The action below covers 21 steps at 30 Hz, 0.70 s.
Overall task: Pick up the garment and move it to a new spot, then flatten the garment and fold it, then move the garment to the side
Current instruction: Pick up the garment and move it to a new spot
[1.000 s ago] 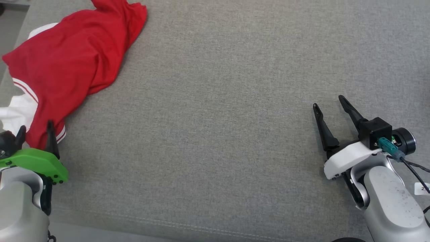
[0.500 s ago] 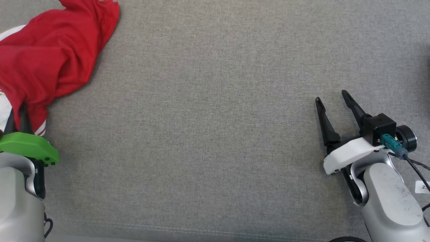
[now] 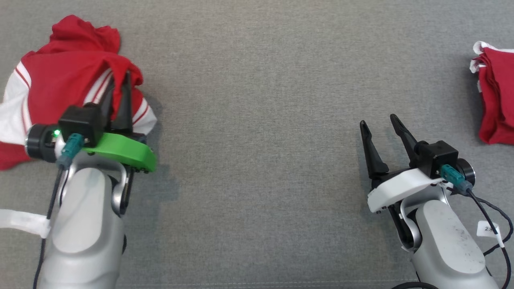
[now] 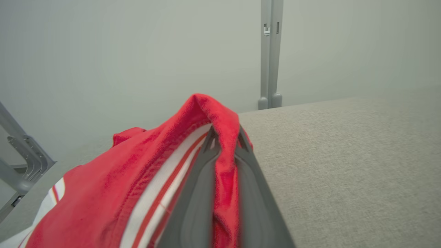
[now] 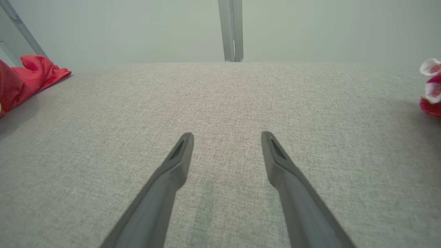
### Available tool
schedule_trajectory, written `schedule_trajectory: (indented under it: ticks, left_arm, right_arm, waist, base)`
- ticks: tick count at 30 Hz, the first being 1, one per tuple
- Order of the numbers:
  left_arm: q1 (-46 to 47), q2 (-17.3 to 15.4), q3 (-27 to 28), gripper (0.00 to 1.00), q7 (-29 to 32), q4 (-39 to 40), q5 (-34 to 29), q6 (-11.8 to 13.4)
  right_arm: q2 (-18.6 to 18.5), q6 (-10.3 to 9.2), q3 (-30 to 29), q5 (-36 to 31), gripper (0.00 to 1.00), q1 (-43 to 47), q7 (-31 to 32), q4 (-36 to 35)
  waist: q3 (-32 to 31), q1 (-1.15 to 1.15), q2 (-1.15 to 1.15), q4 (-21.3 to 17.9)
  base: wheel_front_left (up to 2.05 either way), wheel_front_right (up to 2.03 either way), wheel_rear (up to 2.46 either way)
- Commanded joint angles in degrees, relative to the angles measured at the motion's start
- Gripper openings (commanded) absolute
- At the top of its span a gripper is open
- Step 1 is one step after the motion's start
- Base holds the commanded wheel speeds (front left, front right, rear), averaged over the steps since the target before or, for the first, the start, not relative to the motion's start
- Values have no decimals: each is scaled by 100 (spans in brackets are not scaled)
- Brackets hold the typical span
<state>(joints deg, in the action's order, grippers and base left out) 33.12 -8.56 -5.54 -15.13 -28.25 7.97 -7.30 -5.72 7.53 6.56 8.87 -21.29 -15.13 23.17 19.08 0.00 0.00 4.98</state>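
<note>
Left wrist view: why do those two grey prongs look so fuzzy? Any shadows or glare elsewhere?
Left wrist view: the fingers, close to the lens, blur; the red garment pinched between them looks crisper. Head view: even light, soft shadow beside the left arm on the grey surface. Right wrist view: no glare, faint shadow under the open right gripper.
</note>
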Motion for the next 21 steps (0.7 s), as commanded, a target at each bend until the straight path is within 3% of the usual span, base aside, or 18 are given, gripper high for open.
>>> schedule_trajectory:
  ticks: [1, 14, 21]
  left_arm:
    - [69, 30, -255, 0, 1, 53, 26, -23]
    - [446, 127, -1658, 0, 1, -124, 464, -24]
    - [690, 305, -2216, 0, 1, 42, 610, -23]
  right_arm:
    - [50, -9, -10, 36, 100, 70, 1, -18]
    - [277, -9, 479, 303, 100, 11, 0, -106]
    - [280, -9, 600, 539, 100, 61, 0, -217]
  waist:
    - [-125, 0, 0, -428]
    - [-165, 0, 0, -2292]
    - [-112, 0, 0, -2735]
  base:
    - [0, 0, 0]
    - [0, 0, 0]
    - [0, 0, 0]
